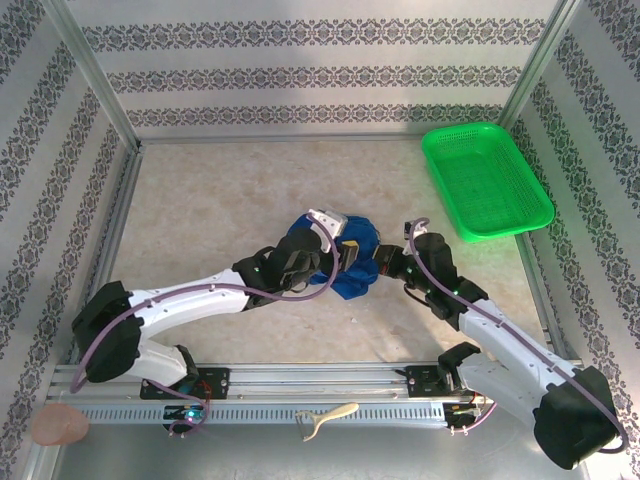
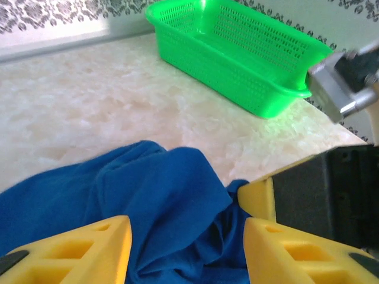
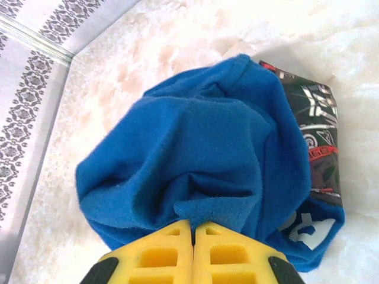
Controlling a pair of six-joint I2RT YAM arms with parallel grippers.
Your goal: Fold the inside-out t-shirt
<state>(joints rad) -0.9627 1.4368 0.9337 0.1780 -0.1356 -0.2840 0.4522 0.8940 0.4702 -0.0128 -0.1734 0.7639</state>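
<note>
The top view looks down from high over the whole table (image 1: 220, 200). Both wrist views sit close at the t-shirt (image 3: 201, 142), which all three share

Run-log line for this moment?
t-shirt: bunched mid-table | right claw: shut on t-shirt | left claw: open, straddling t-shirt | green mesh basket: far right
</note>
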